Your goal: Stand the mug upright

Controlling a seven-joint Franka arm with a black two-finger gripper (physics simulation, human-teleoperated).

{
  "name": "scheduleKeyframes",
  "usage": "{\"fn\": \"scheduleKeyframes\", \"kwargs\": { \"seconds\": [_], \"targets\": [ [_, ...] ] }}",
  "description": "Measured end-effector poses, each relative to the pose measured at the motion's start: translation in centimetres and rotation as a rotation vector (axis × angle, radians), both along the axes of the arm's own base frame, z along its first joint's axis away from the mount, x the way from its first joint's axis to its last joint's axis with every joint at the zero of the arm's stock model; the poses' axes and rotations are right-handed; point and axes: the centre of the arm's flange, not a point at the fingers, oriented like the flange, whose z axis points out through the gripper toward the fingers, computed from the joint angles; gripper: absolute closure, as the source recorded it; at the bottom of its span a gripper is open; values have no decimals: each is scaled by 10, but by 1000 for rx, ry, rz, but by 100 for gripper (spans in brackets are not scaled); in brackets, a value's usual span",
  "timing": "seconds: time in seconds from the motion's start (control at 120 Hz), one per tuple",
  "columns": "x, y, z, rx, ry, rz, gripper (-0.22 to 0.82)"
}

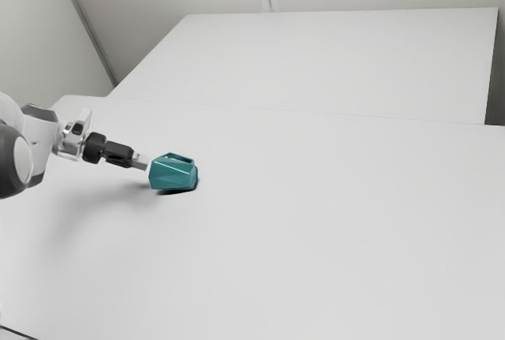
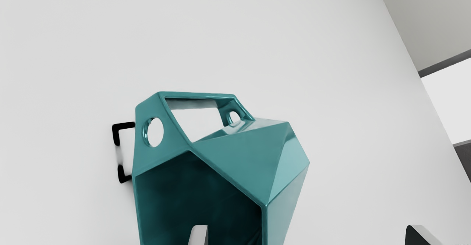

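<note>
A teal faceted mug (image 1: 173, 173) lies on its side on the white table, its open mouth toward the gripper (image 1: 142, 162), which is right beside it from the exterior view's left. In the wrist view the mug (image 2: 235, 160) shows its dark interior and a handle with cut-outs. The gripper (image 2: 307, 234) is open, its fingertips wide apart: one finger (image 2: 199, 234) overlaps the mug's mouth, the other stands outside the mug's wall. Whether either finger touches the mug, I cannot tell.
The white table (image 1: 316, 222) extends around the mug, with a second white surface (image 1: 316, 60) behind it. A black bracket-shaped mark (image 2: 116, 134) appears beside the mug. The table's edge runs beyond the outer finger.
</note>
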Motion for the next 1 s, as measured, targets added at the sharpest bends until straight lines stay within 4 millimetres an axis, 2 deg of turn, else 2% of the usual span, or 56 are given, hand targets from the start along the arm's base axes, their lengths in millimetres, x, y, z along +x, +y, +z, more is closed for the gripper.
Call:
{"fn": "scheduleKeyframes", "kwargs": {
  "seconds": [0.333, 0.633, 0.775, 1.0],
  "targets": [
    [13, -7, -21, -24, -11, -26, 2],
    [27, -21, -28, -43, -32, -46, 4],
    [29, -24, -35, -58, -34, -42, 14],
    [31, -27, -37, -73, -43, -34, 43]
  ]
}}
